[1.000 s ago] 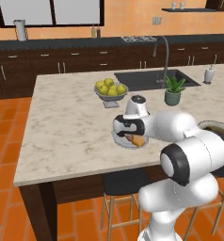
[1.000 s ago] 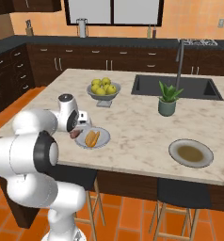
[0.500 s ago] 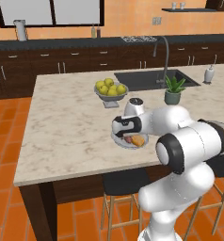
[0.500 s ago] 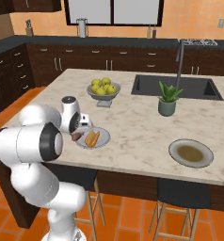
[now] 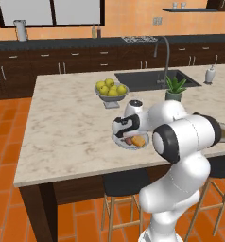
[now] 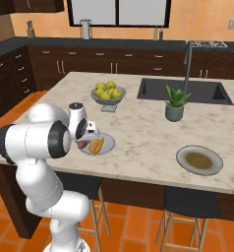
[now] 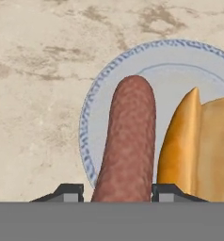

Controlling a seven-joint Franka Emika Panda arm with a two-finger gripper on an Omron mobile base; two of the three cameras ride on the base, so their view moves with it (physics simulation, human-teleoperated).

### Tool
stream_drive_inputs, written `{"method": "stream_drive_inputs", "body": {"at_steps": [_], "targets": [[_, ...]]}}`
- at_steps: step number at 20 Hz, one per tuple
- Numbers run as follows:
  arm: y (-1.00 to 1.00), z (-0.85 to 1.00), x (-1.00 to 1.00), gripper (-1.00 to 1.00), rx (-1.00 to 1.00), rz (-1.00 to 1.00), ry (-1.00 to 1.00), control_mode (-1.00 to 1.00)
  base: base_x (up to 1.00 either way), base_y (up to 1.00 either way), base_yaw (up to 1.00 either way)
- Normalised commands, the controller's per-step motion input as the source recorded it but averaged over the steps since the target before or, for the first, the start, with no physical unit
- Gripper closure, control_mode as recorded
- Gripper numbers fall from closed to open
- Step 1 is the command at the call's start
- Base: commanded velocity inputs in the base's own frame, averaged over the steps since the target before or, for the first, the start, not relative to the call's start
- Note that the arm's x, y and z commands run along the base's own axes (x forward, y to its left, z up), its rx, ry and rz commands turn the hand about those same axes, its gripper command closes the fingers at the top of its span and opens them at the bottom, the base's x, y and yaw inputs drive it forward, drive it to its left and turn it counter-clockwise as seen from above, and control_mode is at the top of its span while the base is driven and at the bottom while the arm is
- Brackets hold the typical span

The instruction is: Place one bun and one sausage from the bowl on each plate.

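The gripper (image 7: pixel 116 192) is clamped on a sausage (image 7: pixel 127 146) over the pale plate (image 7: pixel 180 75) at frame centre, a bun (image 7: pixel 198 146) beside it, while the right base view shows the olive-brown plate (image 6: pixel 199 160) at right.

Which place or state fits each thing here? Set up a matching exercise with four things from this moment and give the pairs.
Things:
1. sausage
2. bun
3. olive-brown plate
4. fruit bowl

Places or states:
A. bare, off to the arm's right on the counter
B. between the gripper's fingertips, over the pale plate
C. behind the pale plate, holding yellow-green fruit
D. lying on the pale plate beside the sausage

Pairs: 1-B, 2-D, 3-A, 4-C
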Motion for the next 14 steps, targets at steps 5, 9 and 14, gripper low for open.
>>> {"method": "stream_drive_inputs", "body": {"at_steps": [5,9,14], "targets": [[-0.01,-0.17,0.28,1.0,0.0,0.0,0.0,-1.0,0.0,0.0,0.0],[-0.03,-0.16,0.28,1.0,0.0,0.0,0.0,-1.0,0.0,0.0,0.0],[-0.11,-0.1,0.17,-1.0,0.0,0.0,0.01,-1.0,0.0,0.0,0.0]]}}
